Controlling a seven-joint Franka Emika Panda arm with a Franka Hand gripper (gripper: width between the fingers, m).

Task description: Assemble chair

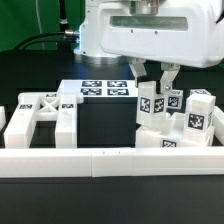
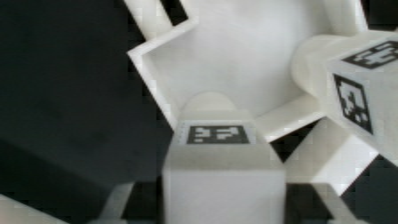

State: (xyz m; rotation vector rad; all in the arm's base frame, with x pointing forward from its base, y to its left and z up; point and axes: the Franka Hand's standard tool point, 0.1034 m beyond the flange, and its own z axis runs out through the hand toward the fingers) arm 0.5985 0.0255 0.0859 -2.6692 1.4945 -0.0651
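My gripper [image 1: 158, 88] hangs over the exterior view's right half, shut on a short white chair post [image 1: 152, 106] with black-and-white tags. In the wrist view that post [image 2: 217, 150] runs out from between the jaws of my gripper [image 2: 221, 206], with a tag near its pointed tip. Under and behind it lies a flat white chair part [image 2: 231, 50]. A tagged block [image 2: 356, 78] stands close beside the held post. More tagged posts [image 1: 200, 110] stand on the right around a low white part [image 1: 170, 143]. A blocky white frame [image 1: 40, 115] lies at the left.
The marker board [image 1: 105, 88] lies flat on the black table behind the middle. A long low white border rail [image 1: 100, 160] runs along the front, with another rail piece at the far left edge [image 1: 4, 120].
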